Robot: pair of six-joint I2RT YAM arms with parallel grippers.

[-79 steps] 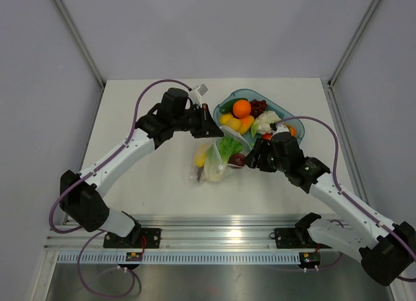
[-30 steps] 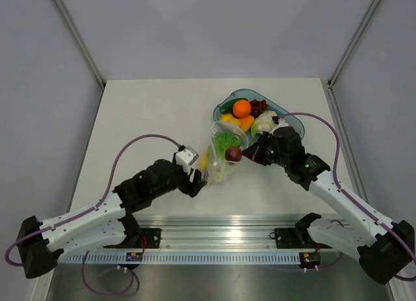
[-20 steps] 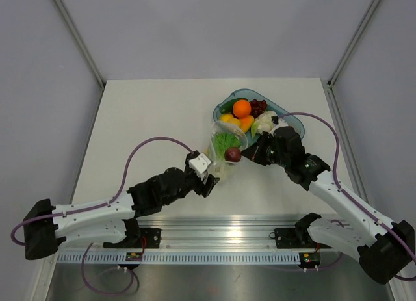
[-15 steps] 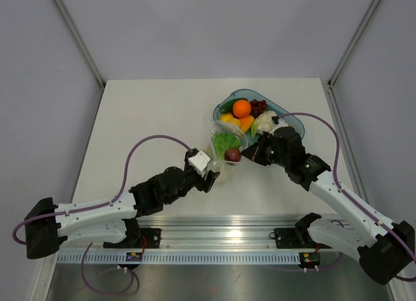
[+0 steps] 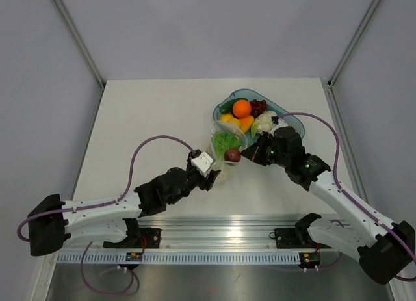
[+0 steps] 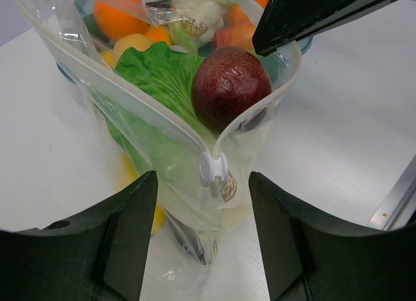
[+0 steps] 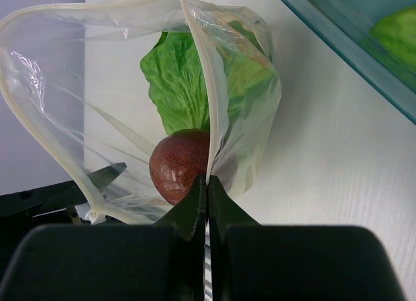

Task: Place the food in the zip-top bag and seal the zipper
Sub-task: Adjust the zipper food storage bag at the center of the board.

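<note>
Left claw (image 6: 203, 190) spread, straddling the white zipper slider (image 6: 213, 166) at the near corner of the zip-top bag (image 6: 146, 148). Bag stands open on worktop (image 5: 143, 119), holding lettuce (image 6: 166, 73) and dark red fruit (image 6: 231, 86). Right claw (image 7: 207, 187) pinches the right rim. Teal tray (image 5: 281, 109) behind.

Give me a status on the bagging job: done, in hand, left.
Done: lettuce and a dark red fruit sit inside the zip-top bag. In hand: the right tool pinches the bag's rim; the left tool, open, straddles the zipper slider. Left: the orange and other pieces lie in the teal tray, and the zipper gapes open.
</note>
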